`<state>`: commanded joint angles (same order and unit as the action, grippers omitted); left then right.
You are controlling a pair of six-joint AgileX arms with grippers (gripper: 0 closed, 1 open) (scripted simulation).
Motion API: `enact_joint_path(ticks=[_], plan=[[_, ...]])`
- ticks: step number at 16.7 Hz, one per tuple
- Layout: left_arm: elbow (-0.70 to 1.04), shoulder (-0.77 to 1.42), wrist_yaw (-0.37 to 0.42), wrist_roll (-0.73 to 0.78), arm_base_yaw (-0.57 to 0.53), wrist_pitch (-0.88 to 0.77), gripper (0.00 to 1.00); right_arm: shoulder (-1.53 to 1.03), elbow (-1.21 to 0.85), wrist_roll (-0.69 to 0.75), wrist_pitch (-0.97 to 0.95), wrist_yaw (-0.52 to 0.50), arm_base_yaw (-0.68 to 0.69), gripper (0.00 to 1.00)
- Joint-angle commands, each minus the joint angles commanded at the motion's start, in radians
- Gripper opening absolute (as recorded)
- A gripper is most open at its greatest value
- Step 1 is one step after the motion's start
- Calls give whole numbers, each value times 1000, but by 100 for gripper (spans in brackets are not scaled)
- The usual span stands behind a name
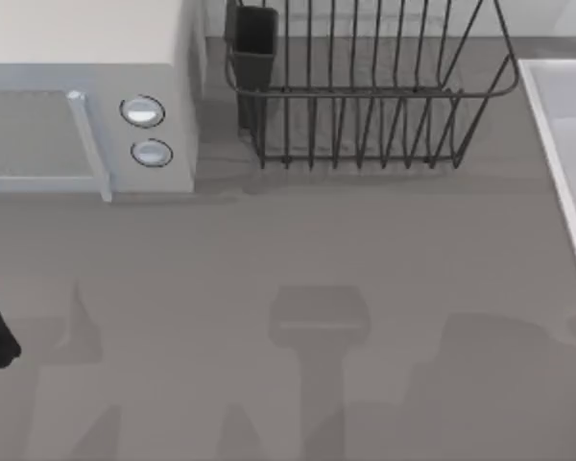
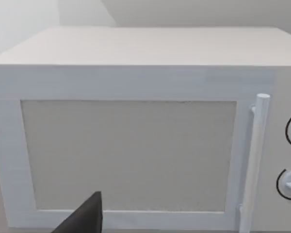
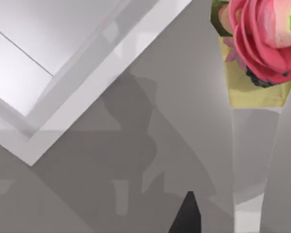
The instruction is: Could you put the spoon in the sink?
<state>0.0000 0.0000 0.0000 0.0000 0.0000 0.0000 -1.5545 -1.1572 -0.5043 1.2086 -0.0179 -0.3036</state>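
Even, diffuse light, moderately bright, no blown-out areas. Soft arm shadows fall across the lower counter (image 1: 317, 327) in the top view, and a fainter one sits under the rack (image 1: 365, 96). Right wrist view shows a glossy sheen on the sink (image 3: 87, 82) rim and a soft shadow beside it.

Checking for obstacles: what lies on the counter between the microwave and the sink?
In the top view, the dish rack stands between microwave and sink; nearer, bare counter.
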Motion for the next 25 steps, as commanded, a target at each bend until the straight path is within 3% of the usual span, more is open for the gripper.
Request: enact_joint_path(ticks=[15,19,25], plan=[[0,0,0,0,0,0,100,-1024,-1499,-123,446,-2,115,0],[0,0,0,0,0,0,100,-1160,-1699,-137,489,-4,137,0],[0,0,0,0,0,0,100,-1185,-1739,-139,496,-4,142,0]])
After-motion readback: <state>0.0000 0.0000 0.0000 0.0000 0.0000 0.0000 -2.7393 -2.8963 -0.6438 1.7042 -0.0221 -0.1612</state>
